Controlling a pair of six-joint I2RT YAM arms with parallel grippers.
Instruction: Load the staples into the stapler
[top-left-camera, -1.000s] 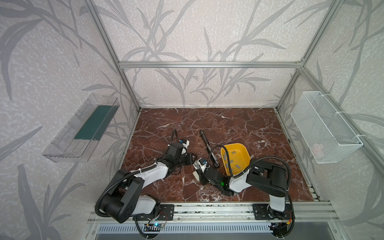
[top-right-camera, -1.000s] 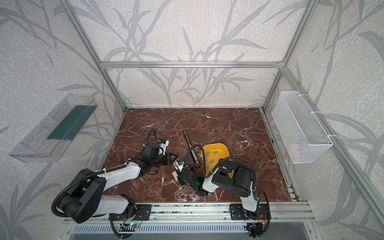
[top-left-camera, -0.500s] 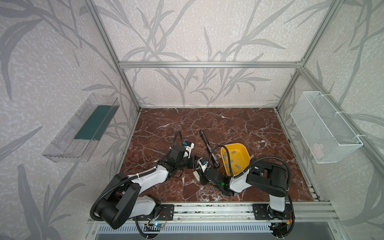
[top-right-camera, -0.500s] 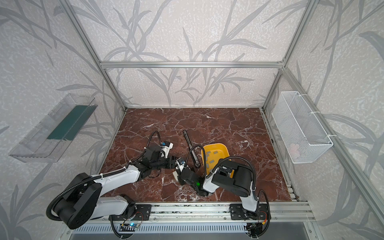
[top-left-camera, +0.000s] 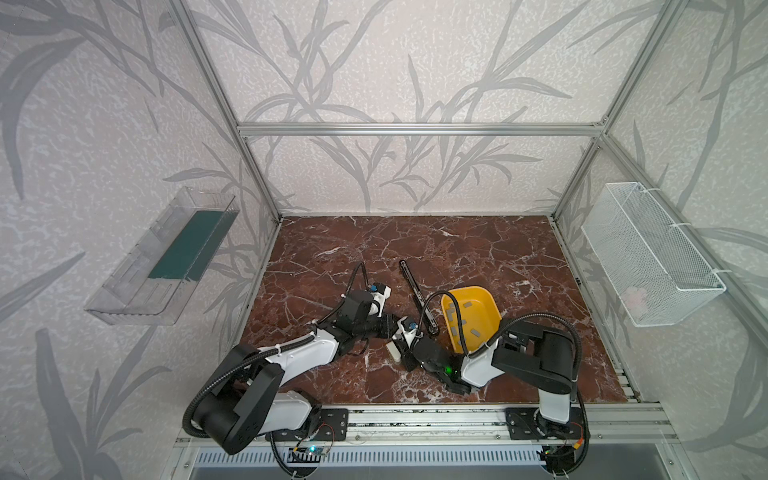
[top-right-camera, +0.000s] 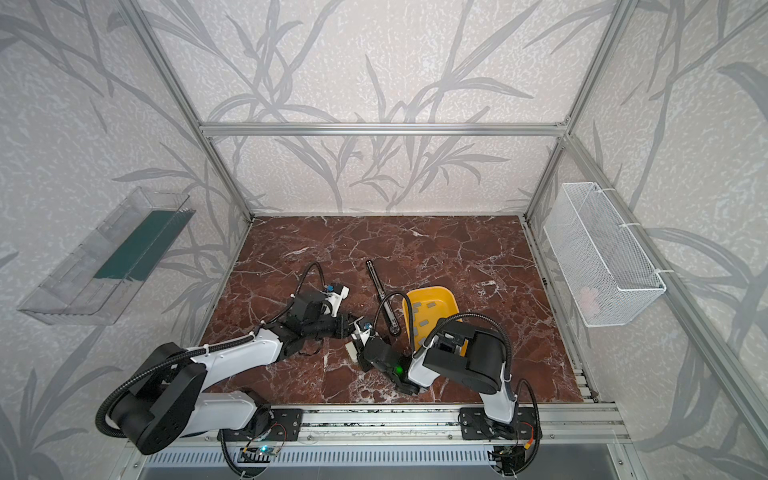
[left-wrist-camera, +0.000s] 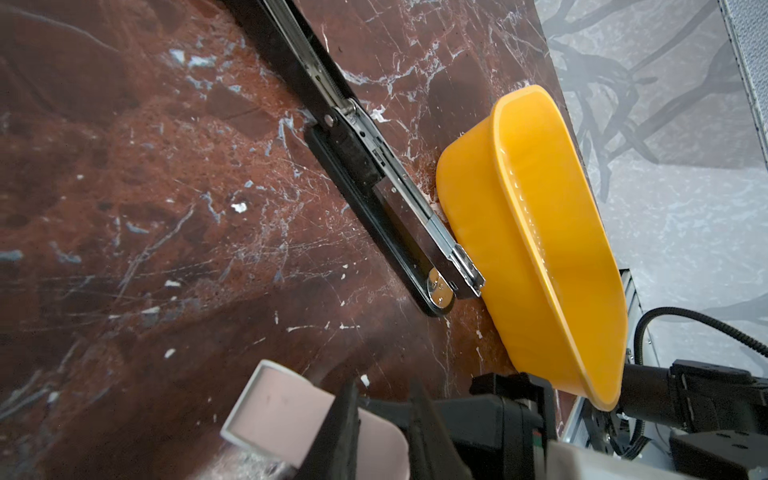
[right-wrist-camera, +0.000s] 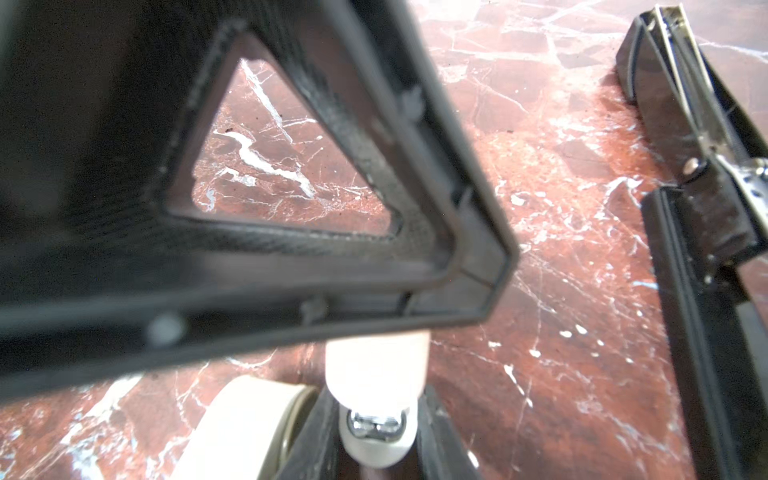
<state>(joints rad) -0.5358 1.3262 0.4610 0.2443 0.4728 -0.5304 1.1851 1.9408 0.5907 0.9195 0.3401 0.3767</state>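
From above, in both top views, the two arms meet nose to nose at mid-table. The left gripper (top-left-camera: 394, 327) points at the right gripper (top-left-camera: 400, 345), which sits on a small white stapler (top-left-camera: 392, 351). The staples (top-left-camera: 465, 304) lie loose as grey strips in the yellow bin (top-left-camera: 468, 288), off on the right arm's side of both grippers. Between bin and grippers a black stapler (top-left-camera: 417, 296) lies opened out flat, its long axis running away from the grippers toward the back wall. In the left wrist view that black stapler (left-wrist-camera: 374, 166) has its near end just beside the bin's (left-wrist-camera: 519, 249) outer wall, perhaps touching, and the wall hides the strips. The left gripper's fingers (left-wrist-camera: 340, 432) stand close together with a narrow gap, and I can't tell whether anything is pinched there. In the right wrist view the right gripper (right-wrist-camera: 376, 415) has its jaws clamped on the white stapler (right-wrist-camera: 376, 365), with one finger of the left gripper looming right over it. To my eye the right gripper is nearer the bin but its grip is taken. Fetching a strip would likely fall to the right gripper, once it lets go of the white stapler.
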